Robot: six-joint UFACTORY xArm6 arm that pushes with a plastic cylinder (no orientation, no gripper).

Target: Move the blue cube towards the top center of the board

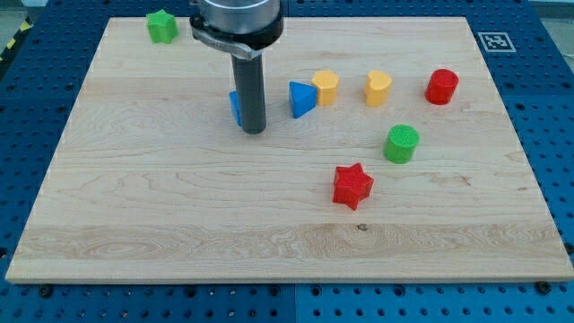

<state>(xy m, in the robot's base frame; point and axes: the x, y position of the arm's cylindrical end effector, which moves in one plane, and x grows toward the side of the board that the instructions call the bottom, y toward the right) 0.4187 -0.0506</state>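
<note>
The blue cube [235,107] lies a little left of the board's middle, in its upper half, mostly hidden behind the dark rod. My tip [254,131] rests on the board at the cube's lower right side, touching or nearly touching it. A blue triangular block [301,99] lies to the right of the rod, apart from the cube.
A yellow block [325,87] touches the blue triangle's right side. A yellow heart [378,88] and a red cylinder [441,86] lie further right. A green cylinder [402,144] and a red star [352,186] lie lower right. A green star [162,25] sits at top left.
</note>
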